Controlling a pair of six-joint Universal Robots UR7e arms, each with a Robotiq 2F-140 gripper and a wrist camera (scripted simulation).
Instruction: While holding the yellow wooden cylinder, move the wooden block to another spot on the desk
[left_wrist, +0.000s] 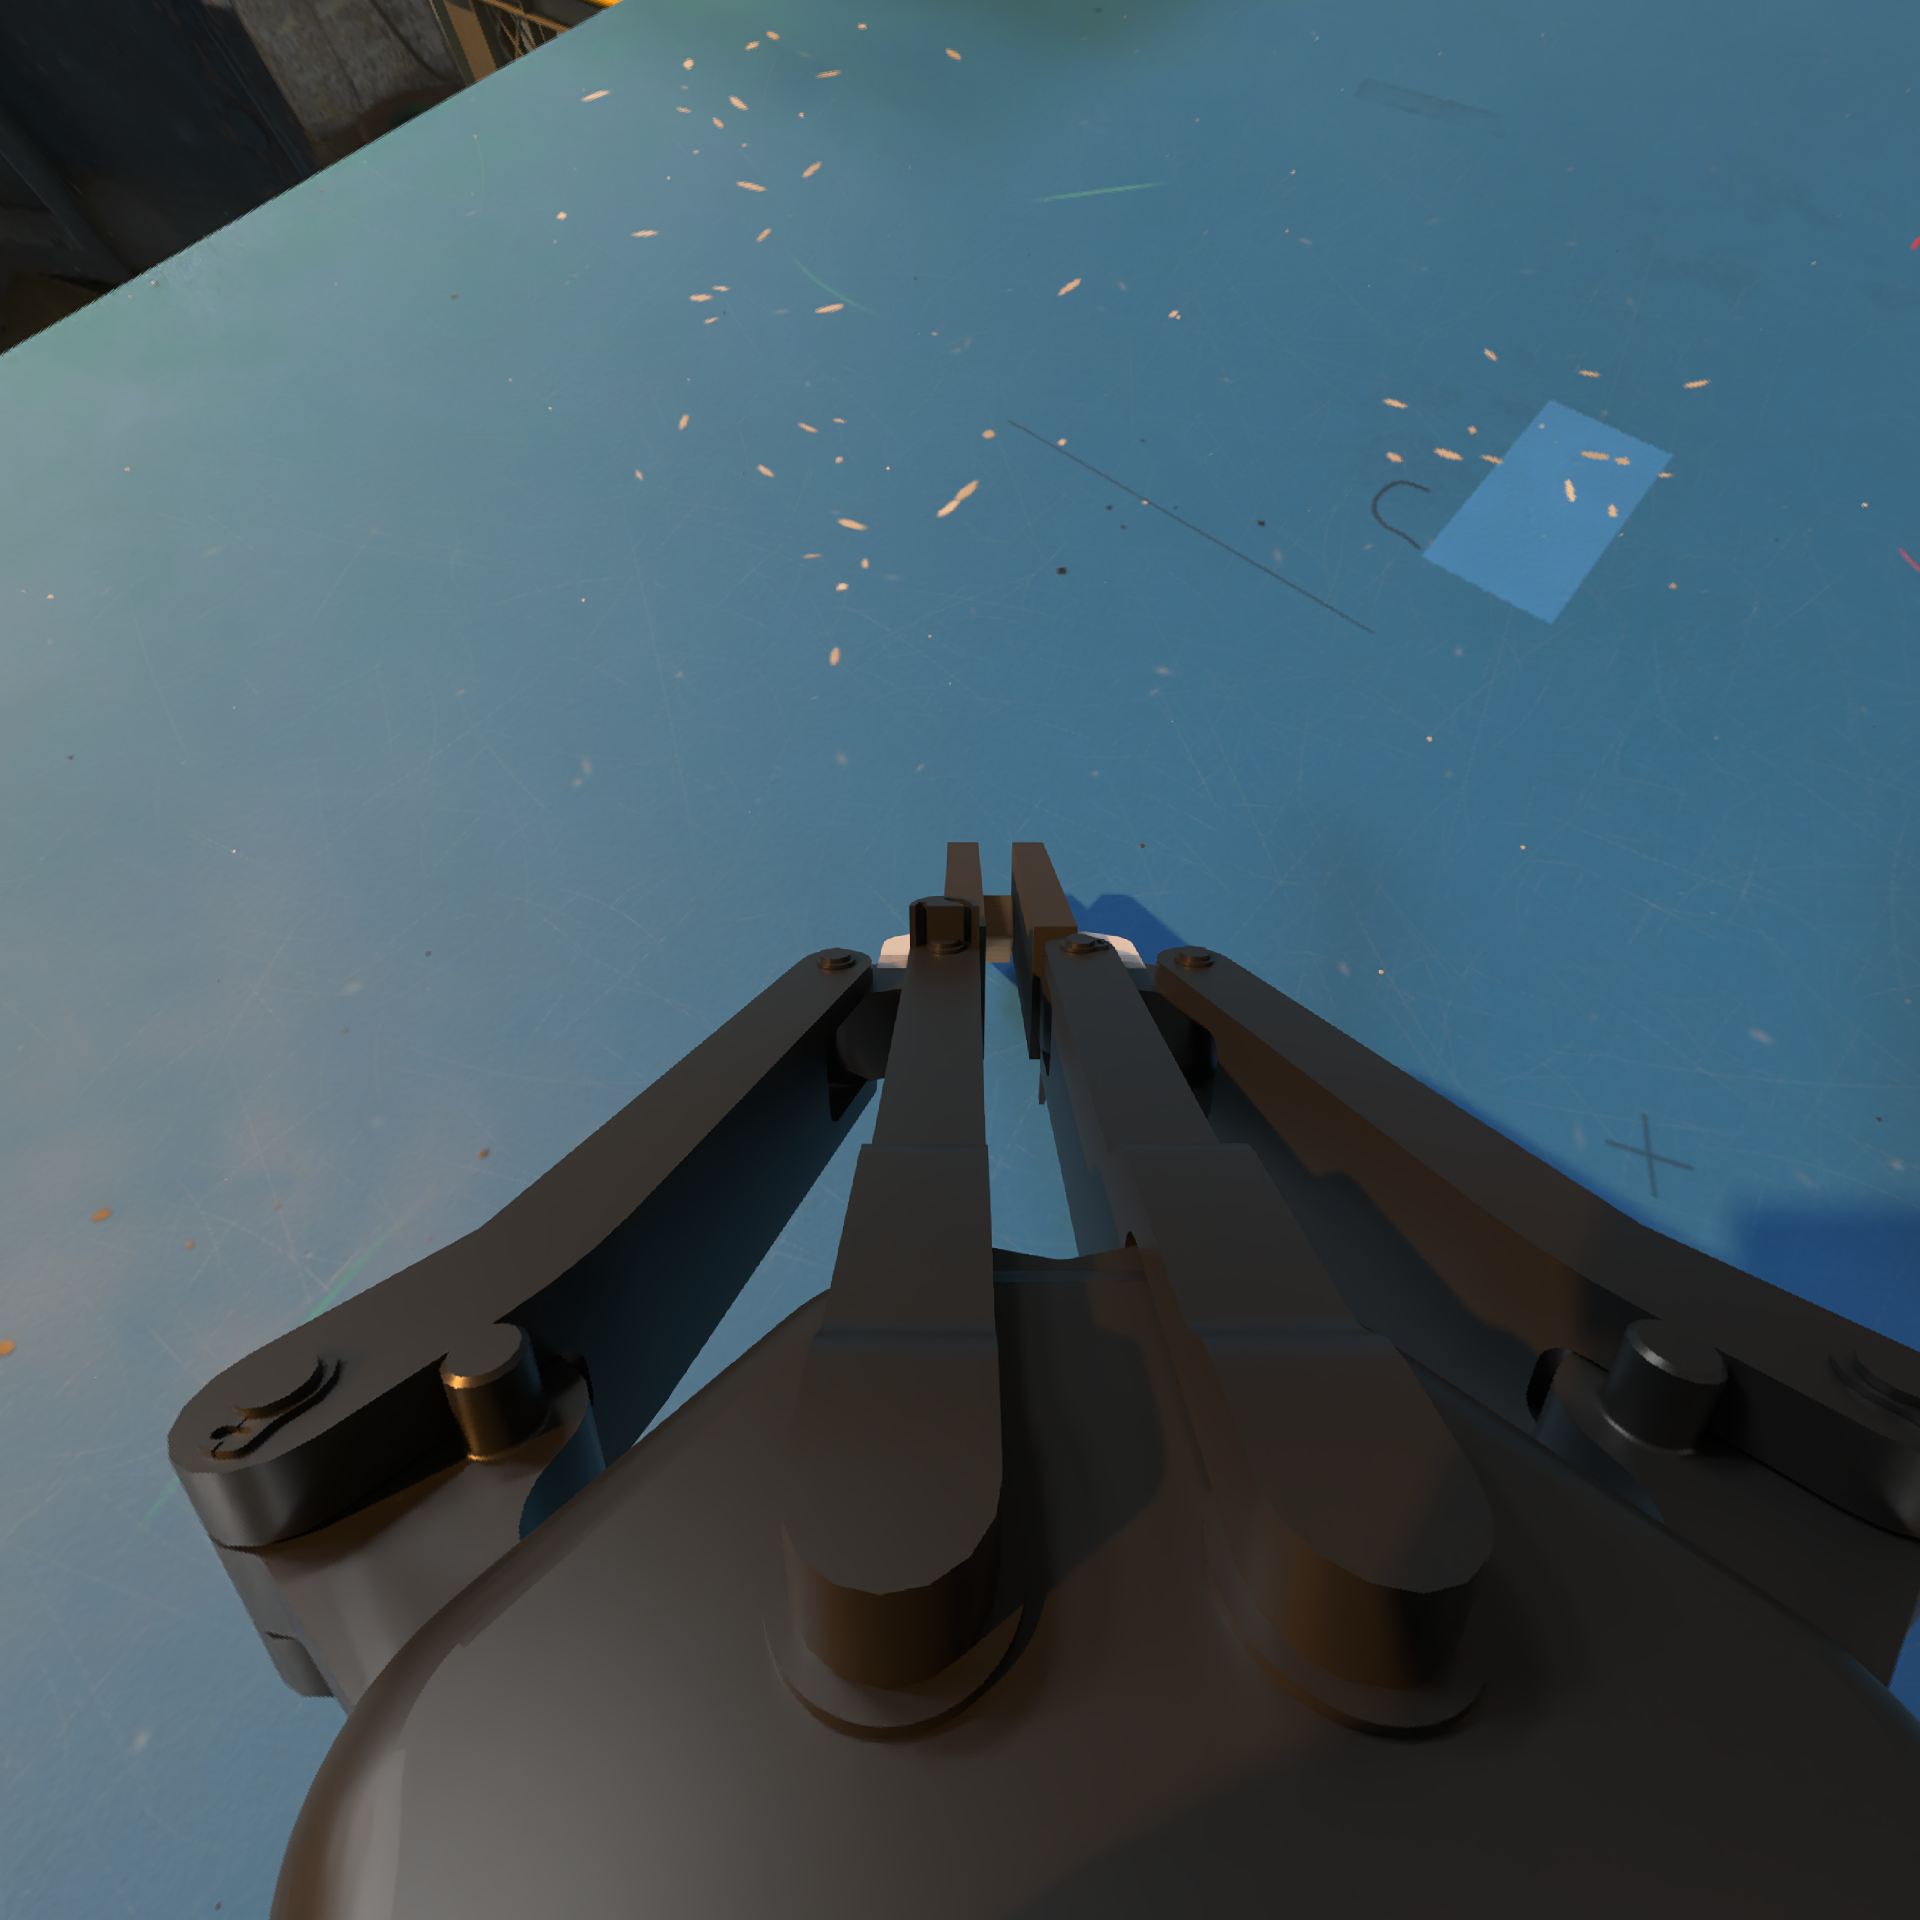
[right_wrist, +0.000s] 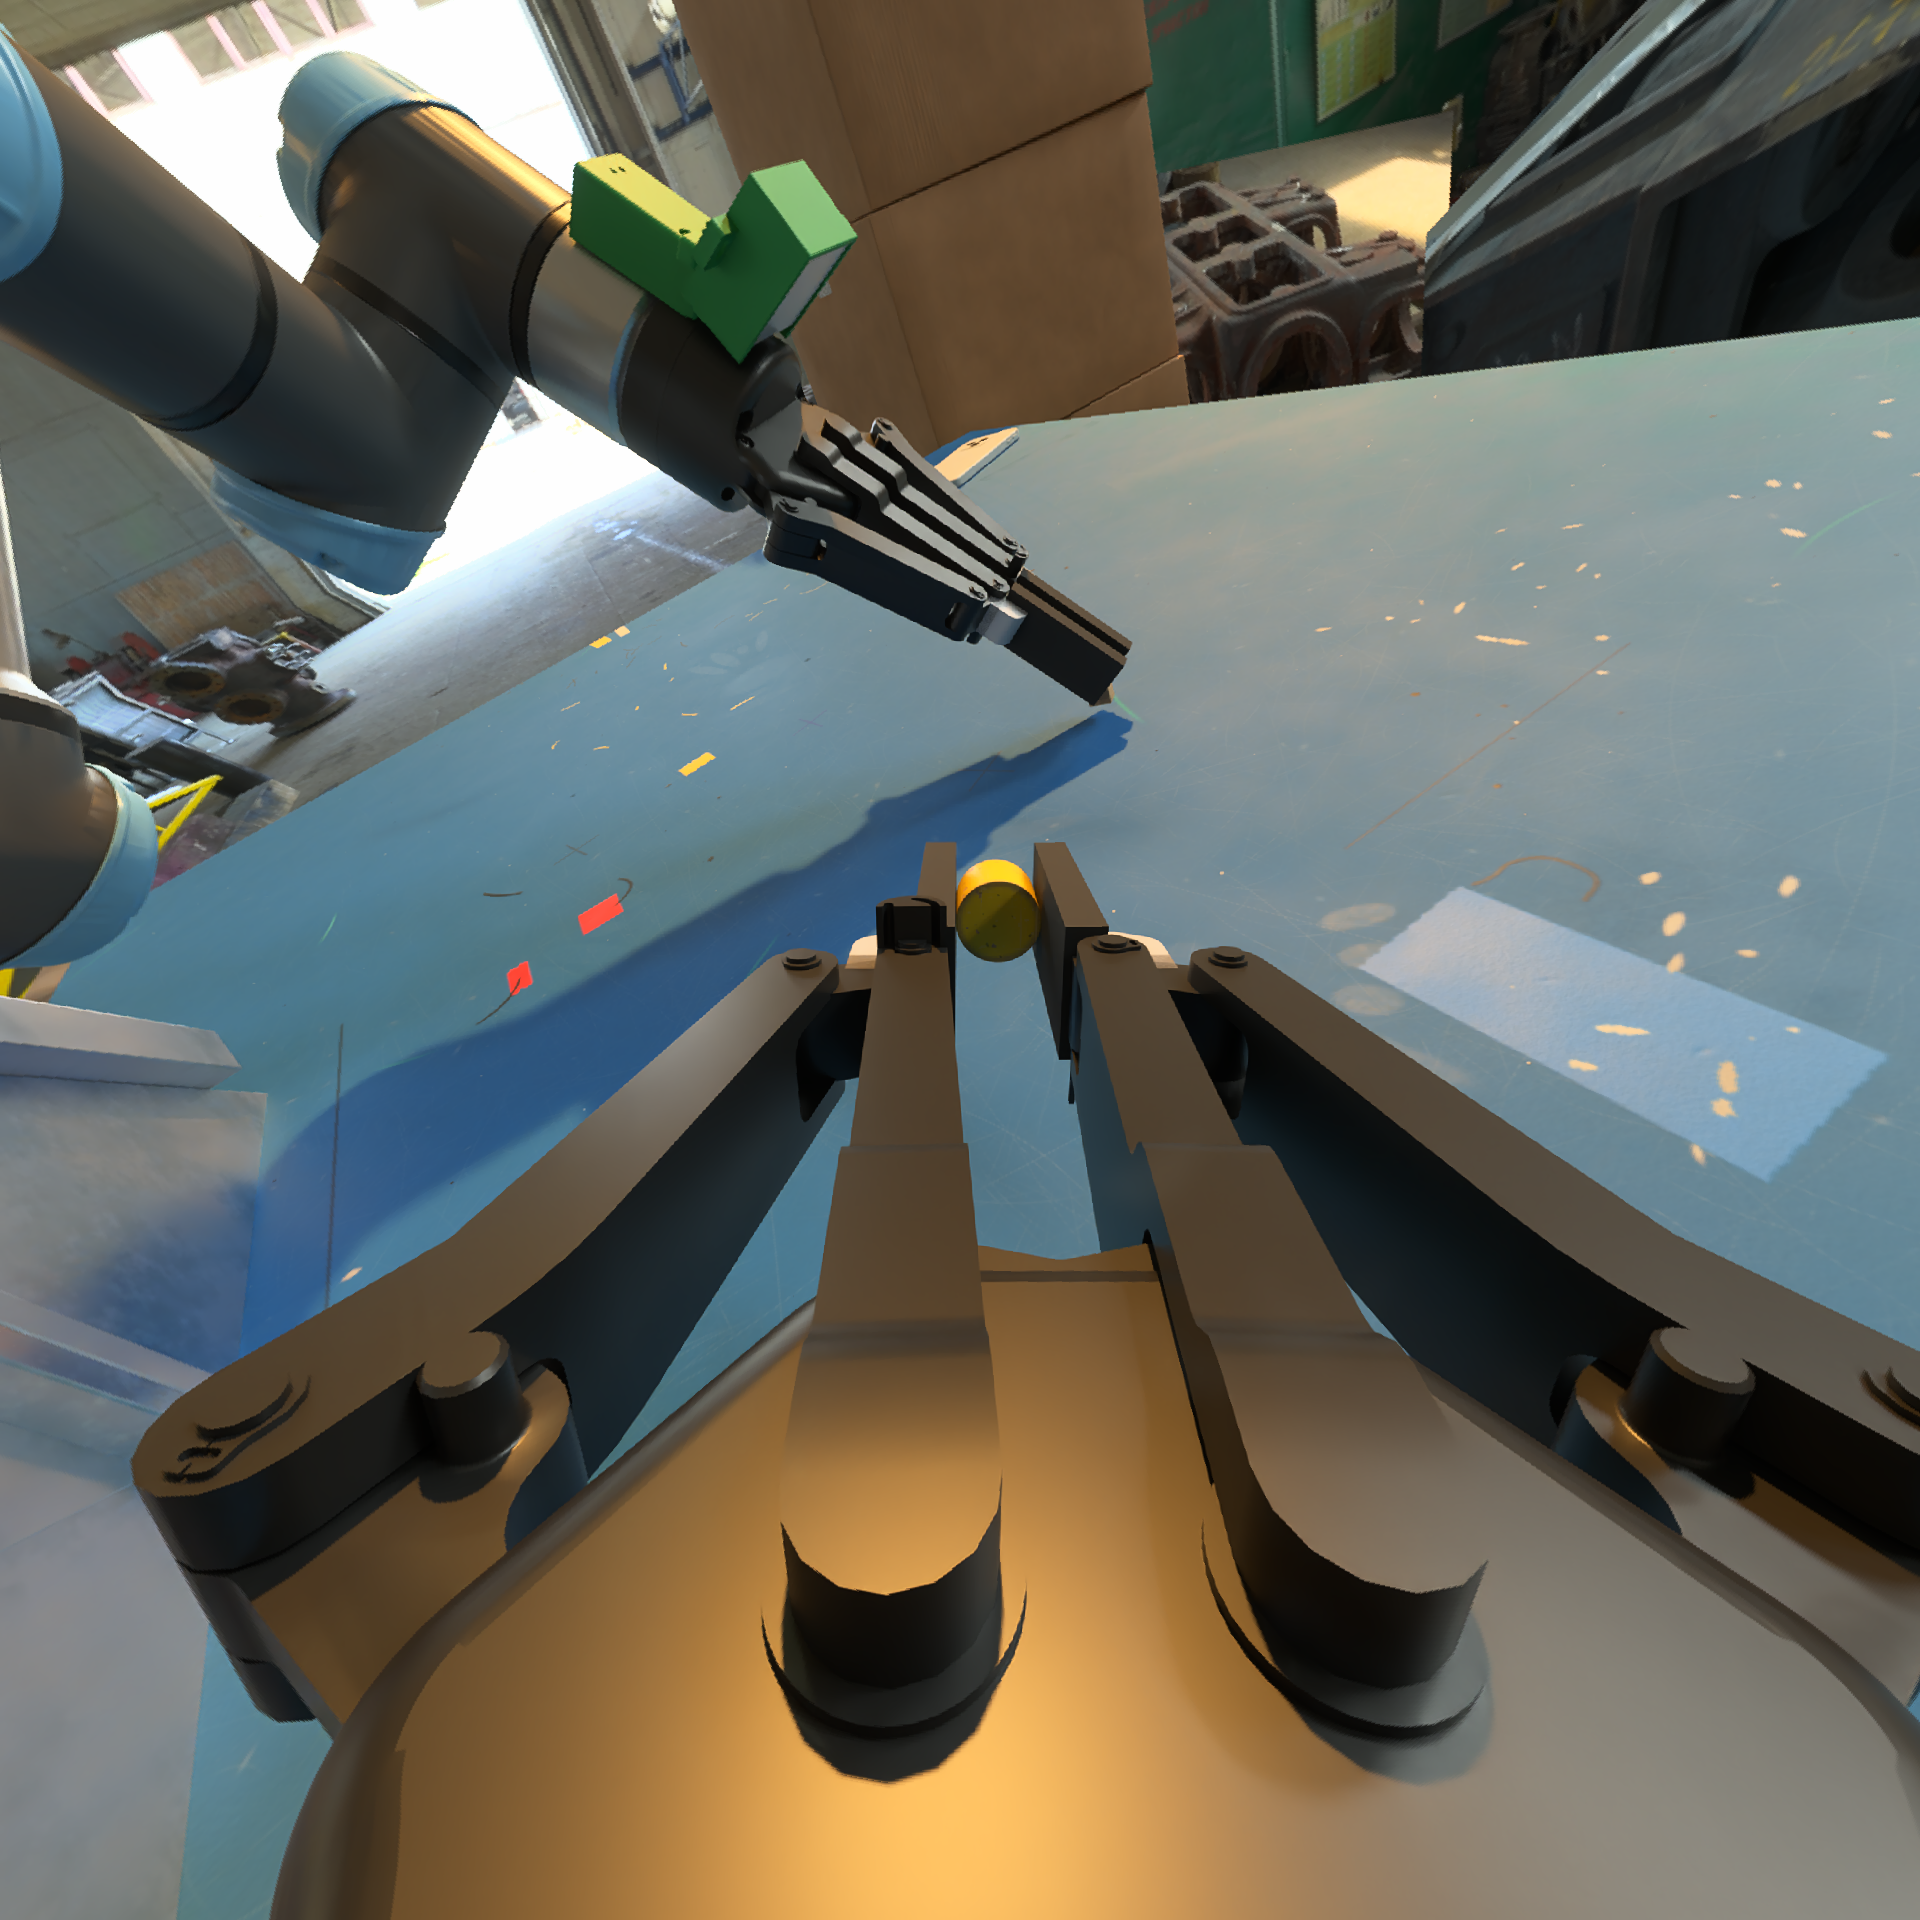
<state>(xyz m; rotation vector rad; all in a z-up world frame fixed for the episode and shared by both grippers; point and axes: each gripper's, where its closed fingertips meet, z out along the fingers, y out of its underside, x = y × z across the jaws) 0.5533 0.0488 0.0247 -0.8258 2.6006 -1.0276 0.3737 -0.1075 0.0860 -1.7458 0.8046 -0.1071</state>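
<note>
Blue desk (right_wrist: 1455, 520): yellow cylinder (right_wrist: 995, 910) between right hand (right_wrist: 995, 868) fingers (gripped).

One yellow wooden cylinder (right_wrist: 995, 911) shows, and one wooden block (left_wrist: 997, 916) (only a sliver between fingers). Two grippers appear: the right gripper (right_wrist: 995, 868) and left gripper (left_wrist: 995, 868). One desk (right_wrist: 1558, 582), two red patches (right_wrist: 600, 915).

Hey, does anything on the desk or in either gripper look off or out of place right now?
Nothing looks damaged. The right gripper holds the yellow cylinder squarely between its fingers. The left gripper is nearly shut on a thin tan piece, probably the wooden block. The blue desk carries pale flecks and coloured patches.
</note>
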